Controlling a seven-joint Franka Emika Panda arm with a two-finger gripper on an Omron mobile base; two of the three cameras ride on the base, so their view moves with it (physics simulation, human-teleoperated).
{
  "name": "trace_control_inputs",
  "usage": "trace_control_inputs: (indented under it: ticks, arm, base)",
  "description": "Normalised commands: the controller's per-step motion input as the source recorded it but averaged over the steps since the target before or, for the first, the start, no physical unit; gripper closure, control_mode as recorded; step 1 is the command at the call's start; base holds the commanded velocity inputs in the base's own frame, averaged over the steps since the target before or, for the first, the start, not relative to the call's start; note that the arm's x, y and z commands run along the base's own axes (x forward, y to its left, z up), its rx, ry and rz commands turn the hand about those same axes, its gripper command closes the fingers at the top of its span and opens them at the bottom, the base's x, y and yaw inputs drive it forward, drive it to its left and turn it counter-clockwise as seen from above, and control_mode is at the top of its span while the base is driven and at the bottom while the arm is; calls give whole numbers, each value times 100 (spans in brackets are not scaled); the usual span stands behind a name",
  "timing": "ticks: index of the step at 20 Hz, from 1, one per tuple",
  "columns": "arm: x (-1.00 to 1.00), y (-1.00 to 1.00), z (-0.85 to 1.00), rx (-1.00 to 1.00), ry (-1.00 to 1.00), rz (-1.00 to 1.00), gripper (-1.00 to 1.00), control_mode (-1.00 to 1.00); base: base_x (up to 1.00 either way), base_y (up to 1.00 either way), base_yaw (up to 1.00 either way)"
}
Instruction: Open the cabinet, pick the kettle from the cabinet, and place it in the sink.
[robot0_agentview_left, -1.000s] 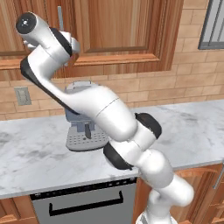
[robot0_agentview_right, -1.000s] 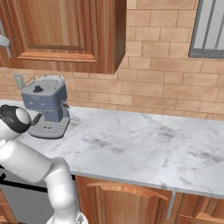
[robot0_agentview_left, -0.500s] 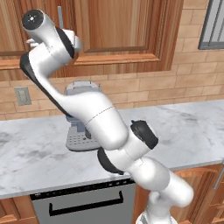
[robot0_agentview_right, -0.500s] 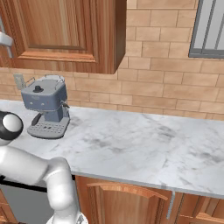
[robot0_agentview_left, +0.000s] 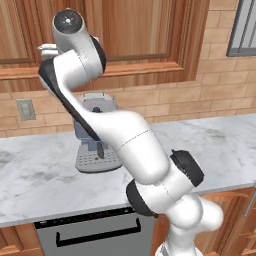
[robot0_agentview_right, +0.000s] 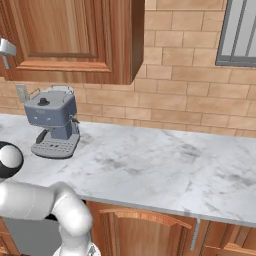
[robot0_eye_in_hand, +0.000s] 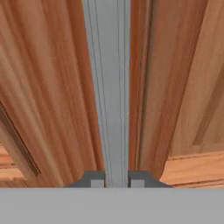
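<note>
Cabinet (robot0_agentview_left: 145, 37) was the item under inspection: a reddish-brown wall unit above the marble counter (robot0_agentview_right: 165, 165), door slightly ajar. Its handle (robot0_eye_in_hand: 109, 87), a long silver bar, ran straight up the hand view between my 2 fingertips (robot0_eye_in_hand: 97, 178), with wood grain on both sides.

My gripper (robot0_eye_in_hand: 112, 179) was clenched on that handle; both tips sat tight against the bar with no gap visible.

Handling, as judged: the bar looked rigid and smooth, so it could slip along its length if I pulled at an angle. A hold near mid-bar, square to it, appeared soundest. The door looked stiff and hinged, so it should swing on an arc, not come straight out; the pull would need to follow that arc. The door's weight could not be told.

The kettle was presumably behind the slightly open door; its position could not be confirmed.

Count:
- 1 cabinet door with a bar handle, plus 1 plain door (robot0_agentview_left: 17, 30) to its left.
- 1 handle in my grip.
- 1 blue-grey espresso machine (robot0_agentview_right: 52, 120) on the counter, below the cabinet.
- 1 wall socket (robot0_agentview_left: 26, 109) beside the machine.
- 1 window (robot0_agentview_right: 240, 30) at far right.
- 1 dark-fronted appliance (robot0_agentview_left: 95, 232) under the counter.
</note>
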Motion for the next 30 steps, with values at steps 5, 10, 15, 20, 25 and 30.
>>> trace_control_inputs:
  ticks: [5, 10, 15, 20, 25, 30]
  arm:
    - [-54, -8, -16, 8, -9, 23, 100, -100]
    - [-59, -11, -12, 6, -12, 23, 100, -100]
    - [-54, -12, 5, 1, -1, 19, 100, -100]
    - [-47, -10, 8, 0, 4, 19, 100, -100]
    - [-47, -12, 10, 0, 8, 18, 100, -100]
    - [-48, -10, 15, 1, 9, 17, 100, -100]
  base:
    - [0, 0, 0]
    - [0, 0, 0]
    - [0, 0, 0]
    - [0, 0, 0]
    - [0, 0, 0]
    - [0, 0, 0]
